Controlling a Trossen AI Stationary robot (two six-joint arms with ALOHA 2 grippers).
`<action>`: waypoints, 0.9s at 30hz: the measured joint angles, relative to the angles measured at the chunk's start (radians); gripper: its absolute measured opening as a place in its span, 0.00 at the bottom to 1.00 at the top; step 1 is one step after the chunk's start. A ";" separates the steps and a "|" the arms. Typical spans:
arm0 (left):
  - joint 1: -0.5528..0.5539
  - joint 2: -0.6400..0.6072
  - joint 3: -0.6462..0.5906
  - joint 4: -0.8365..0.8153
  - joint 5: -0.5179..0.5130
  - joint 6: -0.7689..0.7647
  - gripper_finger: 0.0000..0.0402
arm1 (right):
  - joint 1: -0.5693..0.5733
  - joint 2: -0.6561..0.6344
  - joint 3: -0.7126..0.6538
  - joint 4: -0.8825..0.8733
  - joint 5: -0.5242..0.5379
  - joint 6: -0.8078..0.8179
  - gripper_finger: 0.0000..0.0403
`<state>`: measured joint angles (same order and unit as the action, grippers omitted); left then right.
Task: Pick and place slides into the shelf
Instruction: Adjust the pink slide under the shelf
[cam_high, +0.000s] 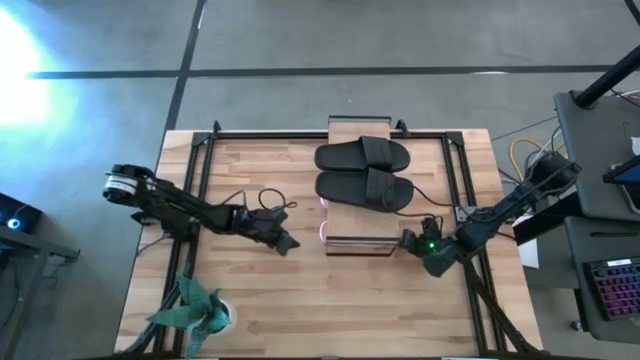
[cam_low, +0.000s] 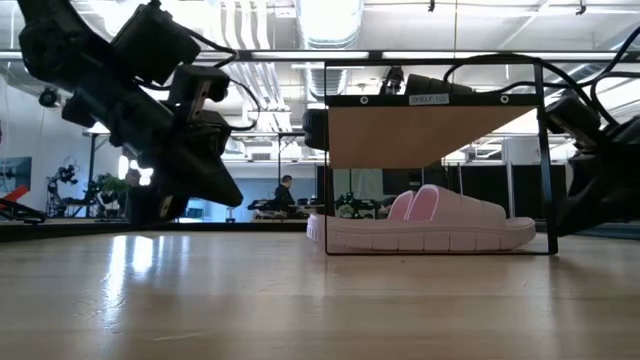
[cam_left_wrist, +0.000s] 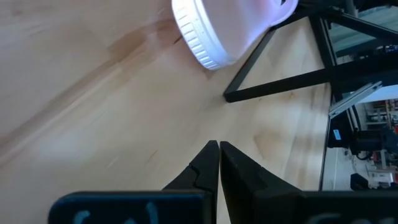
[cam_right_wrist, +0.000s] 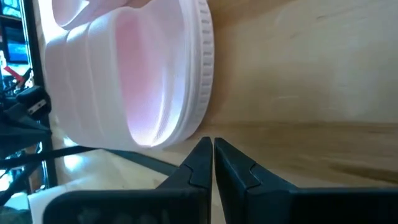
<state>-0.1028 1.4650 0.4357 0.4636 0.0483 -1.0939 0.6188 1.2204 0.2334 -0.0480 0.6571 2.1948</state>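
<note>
The shelf (cam_high: 360, 243) stands mid-table, a wooden plank top (cam_low: 430, 135) on a thin dark frame. Two black slides (cam_high: 362, 155) (cam_high: 365, 188) lie on its top. The pink slides (cam_low: 420, 222) rest on their soles on the tabletop under the plank, inside the frame. My left gripper (cam_high: 283, 240) is shut, low over the table to the left of the shelf; its wrist view shows a pink slide's end (cam_left_wrist: 217, 31) ahead. My right gripper (cam_high: 408, 240) is shut at the shelf's right near corner, its tips (cam_right_wrist: 212, 144) beside a pink slide (cam_right_wrist: 137, 74). My right gripper's shut fingertips (cam_right_wrist: 204, 146) stand right at the rim of the pink slide's sole (cam_right_wrist: 186, 127), coming slanted down from the table's right. I cannot tell whether they touch it. The slide lies flat on the table.
A green toy plant (cam_high: 195, 305) lies near the table's near left corner. Dark frame rails (cam_high: 200, 170) (cam_high: 465, 180) run along both sides of the table, and a cable (cam_high: 265, 200) loops by the left arm. Bare wood lies between the shelf and the near edge.
</note>
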 joint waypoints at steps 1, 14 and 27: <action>0.000 0.004 0.006 0.000 0.000 0.000 0.00 | -0.005 0.005 0.003 -0.001 0.000 0.000 0.02; 0.000 -0.005 0.013 0.000 0.000 0.001 0.00 | -0.103 0.012 0.024 -0.008 0.023 -0.002 0.02; -0.013 0.003 0.012 0.013 0.029 -0.052 0.00 | -0.147 0.031 0.077 -0.039 -0.049 -0.136 0.02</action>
<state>-0.1157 1.4685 0.4480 0.4771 0.0770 -1.1459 0.4721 1.2518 0.3107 -0.0865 0.6086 2.0588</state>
